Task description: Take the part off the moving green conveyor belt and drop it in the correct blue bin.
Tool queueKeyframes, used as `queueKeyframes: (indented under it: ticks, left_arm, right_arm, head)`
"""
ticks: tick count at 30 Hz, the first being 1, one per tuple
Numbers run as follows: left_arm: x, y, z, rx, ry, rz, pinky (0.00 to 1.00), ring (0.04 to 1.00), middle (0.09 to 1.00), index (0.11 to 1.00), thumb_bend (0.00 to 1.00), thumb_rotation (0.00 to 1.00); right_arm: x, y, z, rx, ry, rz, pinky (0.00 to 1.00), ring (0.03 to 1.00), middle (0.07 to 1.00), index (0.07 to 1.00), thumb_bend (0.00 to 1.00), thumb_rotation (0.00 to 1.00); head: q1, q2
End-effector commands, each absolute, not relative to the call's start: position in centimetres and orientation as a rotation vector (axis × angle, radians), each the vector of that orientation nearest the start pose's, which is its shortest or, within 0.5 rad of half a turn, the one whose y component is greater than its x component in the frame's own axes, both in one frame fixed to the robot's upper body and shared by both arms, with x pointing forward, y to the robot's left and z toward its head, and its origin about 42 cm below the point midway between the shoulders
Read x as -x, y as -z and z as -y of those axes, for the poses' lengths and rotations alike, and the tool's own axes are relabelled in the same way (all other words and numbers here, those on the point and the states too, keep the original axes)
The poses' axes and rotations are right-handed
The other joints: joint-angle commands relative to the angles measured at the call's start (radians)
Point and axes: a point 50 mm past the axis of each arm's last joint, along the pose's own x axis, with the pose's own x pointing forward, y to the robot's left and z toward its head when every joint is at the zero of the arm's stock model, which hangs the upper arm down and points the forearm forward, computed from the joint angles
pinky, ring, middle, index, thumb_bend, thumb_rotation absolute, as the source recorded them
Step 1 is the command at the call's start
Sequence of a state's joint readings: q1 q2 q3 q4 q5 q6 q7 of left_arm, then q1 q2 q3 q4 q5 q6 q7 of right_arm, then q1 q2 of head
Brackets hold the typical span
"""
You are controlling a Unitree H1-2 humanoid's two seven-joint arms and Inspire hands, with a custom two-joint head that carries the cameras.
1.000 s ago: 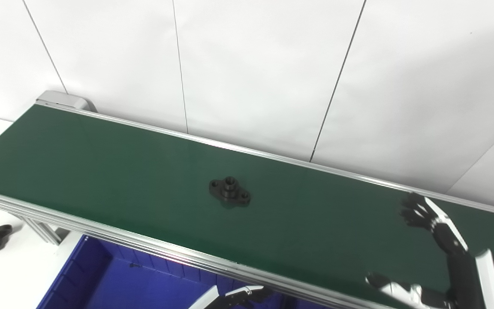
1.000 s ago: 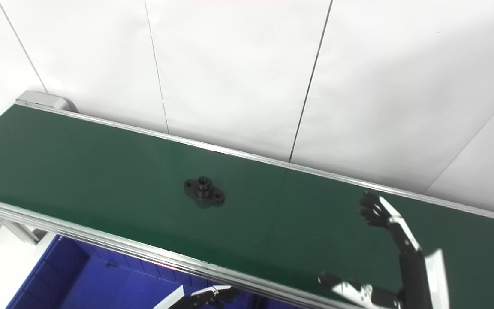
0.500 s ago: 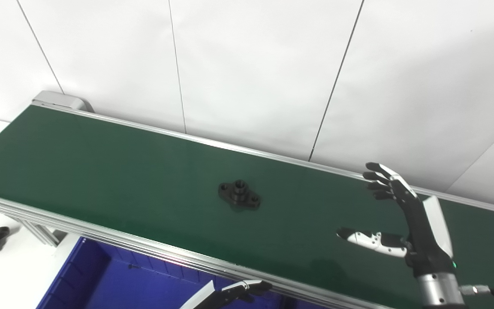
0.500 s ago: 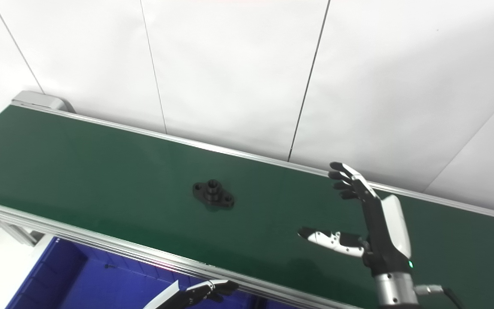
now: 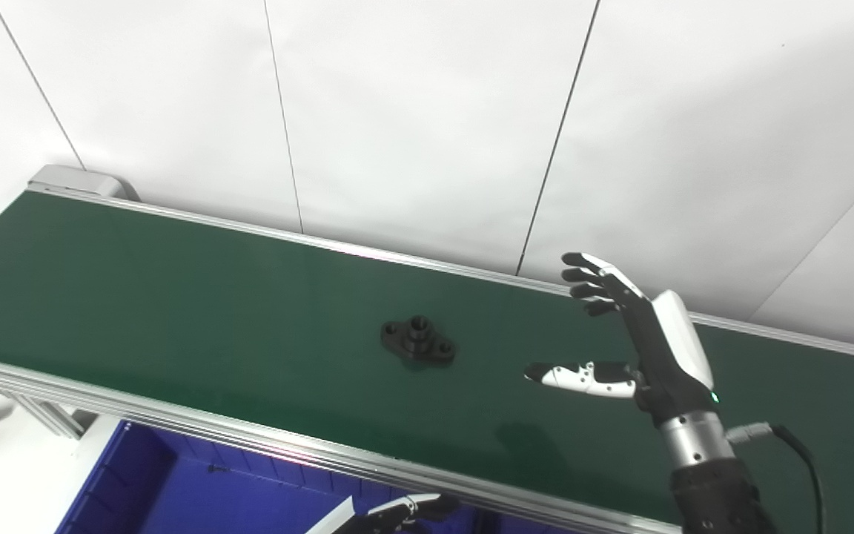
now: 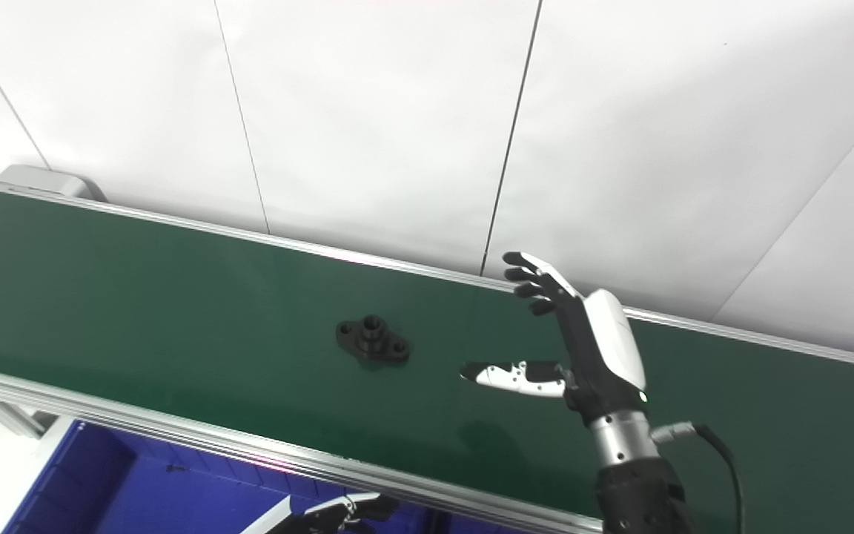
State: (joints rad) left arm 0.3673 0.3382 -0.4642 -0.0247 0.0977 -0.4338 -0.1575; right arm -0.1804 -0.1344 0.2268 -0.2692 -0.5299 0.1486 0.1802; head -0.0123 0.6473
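- Black, flanged and with a raised centre boss, the part (image 5: 418, 342) lies flat on the green conveyor belt (image 5: 175, 297), about midway between the belt's near and far rails and touched by nothing.
- Over the last second the part has shifted slightly rightward along the belt, though the head cameras have also moved, so the real shift is larger than it looks.
- Bigger change: the right hand (image 5: 638, 341) has risen from low at the frame's corner to a spot above the belt, to the right of the part and apart from it.
- That hand is released, fingers spread upward and thumb pointing toward the part, grasping nothing.
- My reading is that it is set to meet the part as it arrives, so the pick is not yet done.
- Only the left hand (image 5: 405, 512) fingertips show at the bottom edge, below the near rail; I cannot tell whether it is clenched or loose.
- Bare belt surrounds the part on every side, leaving open room to close in.
- Beneath the near rail sits the blue bin (image 5: 175, 489); the rail must be cleared on the way down.
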Motion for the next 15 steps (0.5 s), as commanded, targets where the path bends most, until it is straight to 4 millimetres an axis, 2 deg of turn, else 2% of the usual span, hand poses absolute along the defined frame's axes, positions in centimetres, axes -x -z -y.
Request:
queueKeyframes:
  ticks: [1,4,7,8,9,15]
  left_arm:
    - [-11.1,-4.9,-20.4,-0.228,0.669,0.067,0.79,0.866,0.895,0.875,0.88,0.37]
    - [-11.1,-4.9,-20.6,-0.225,0.672,0.061,0.79,0.866,0.898,0.888,0.88,0.37]
    - [-10.8,-4.9,-21.0,-0.227,0.673,0.052,0.80,0.870,0.906,0.895,0.89,0.39]
    - [-10.8,-4.9,-21.1,-0.236,0.675,0.053,0.80,0.866,0.905,0.897,0.88,0.40]
    - [-10.9,-4.9,-21.1,-0.239,0.676,0.054,0.79,0.862,0.904,0.895,0.88,0.40]
    - [-11.1,-4.7,-21.3,-0.234,0.653,0.048,0.78,0.857,0.896,0.886,0.89,0.39]
  right_arm:
    - [-32.5,-21.2,16.3,0.674,-0.269,0.317,0.65,0.734,0.782,0.835,0.82,0.19]
    - [-32.9,-21.0,15.8,0.697,-0.285,0.299,0.64,0.731,0.791,0.843,0.81,0.21]
    - [-33.2,-20.6,15.3,0.712,-0.297,0.290,0.63,0.720,0.788,0.843,0.81,0.20]
    - [-33.2,-20.4,15.2,0.714,-0.298,0.288,0.62,0.714,0.783,0.839,0.81,0.19]
    - [-33.4,-20.3,15.0,0.723,-0.302,0.287,0.63,0.715,0.784,0.839,0.82,0.19]
    - [-34.6,-19.6,14.2,0.749,-0.324,0.269,0.66,0.734,0.787,0.848,0.81,0.19]
  head:
    - [0.001,0.001]
    - [-0.007,-0.012]
    - [-0.027,-0.050]
    - [-0.027,-0.050]
    - [-0.055,-0.025]
    - [-0.101,-0.012]
